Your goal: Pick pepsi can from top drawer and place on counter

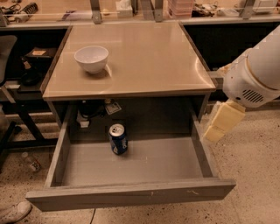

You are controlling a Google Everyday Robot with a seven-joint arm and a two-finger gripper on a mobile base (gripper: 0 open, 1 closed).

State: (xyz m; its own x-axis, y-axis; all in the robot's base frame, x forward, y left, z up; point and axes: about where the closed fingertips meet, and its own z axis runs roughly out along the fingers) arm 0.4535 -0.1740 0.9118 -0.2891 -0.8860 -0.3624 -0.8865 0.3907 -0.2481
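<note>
The pepsi can (pixel 118 138) stands upright on the grey floor of the open top drawer (pixel 131 194), left of its middle and toward the back. The beige counter (pixel 131 65) lies right above the drawer's back part. My gripper (pixel 223 121) hangs from the white arm at the right, just outside the drawer's right wall and a little above it, well apart from the can. It holds nothing that I can see.
A white bowl (pixel 91 58) sits on the counter's left side. A cluttered pale bench with metal posts (pixel 131 11) runs behind. A dark chair (pixel 6 87) and a bottle on the floor (pixel 30 162) are at the left. A shoe (pixel 13 212) shows bottom left.
</note>
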